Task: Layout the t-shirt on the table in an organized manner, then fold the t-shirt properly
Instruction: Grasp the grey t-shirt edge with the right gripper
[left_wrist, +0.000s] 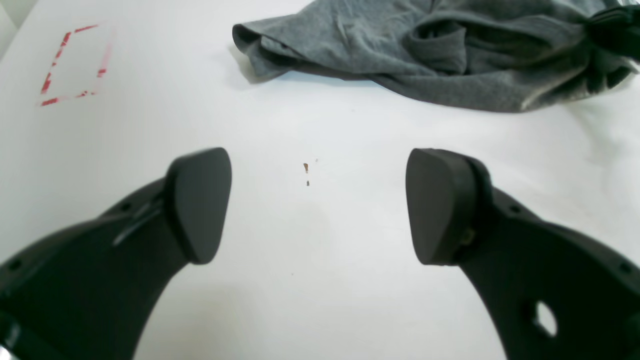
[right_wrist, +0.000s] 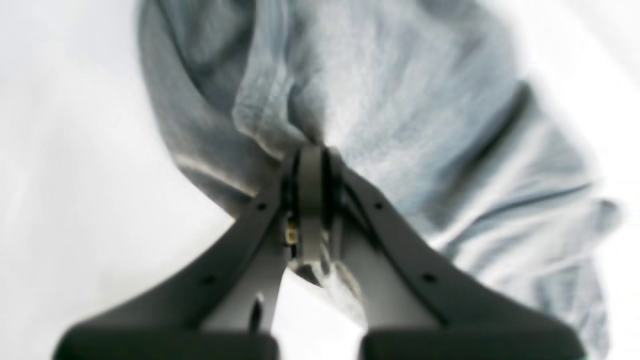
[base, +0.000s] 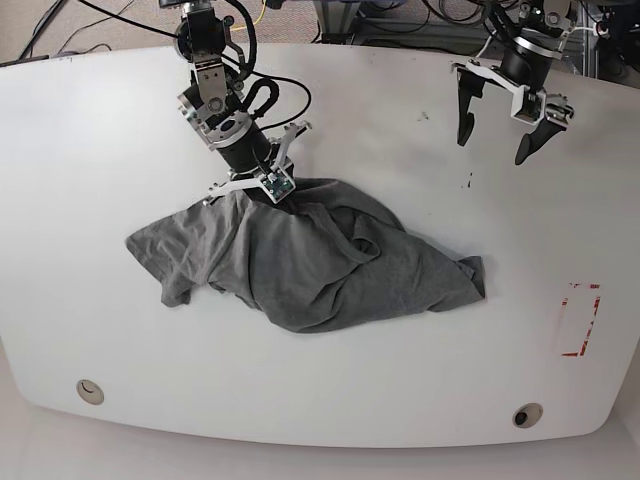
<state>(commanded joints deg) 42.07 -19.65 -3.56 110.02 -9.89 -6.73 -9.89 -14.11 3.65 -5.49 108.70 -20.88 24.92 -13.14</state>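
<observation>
Lying crumpled near the middle of the table, the t-shirt spreads as a wrinkled grey heap, one lobe reaching toward 9 o'clock and a bunched end toward 3 o'clock in the base view. At the heap's 11 o'clock edge the right gripper comes down onto the cloth, and the right wrist view shows its jaws pressed together with a pinch of grey fabric caught between them, the rest of the shirt falling away beyond the tips in soft, blurred folds. Cables trail up from that arm toward 12 o'clock. The left gripper hangs well apart from the shirt, toward 2 o'clock of it over bare white tabletop, its two dark fingers spread wide with nothing between them. From the left wrist view, a few small brown specks sit on the table between those fingers, the shirt lies ahead at 12 to 1 o'clock, and the red dashed rectangle mark lies at 10 o'clock. In the base view that mark sits toward 4 o'clock of the shirt, near the table's edge. Two round holes open along the table's 6 o'clock edge, one near each rounded corner.
</observation>
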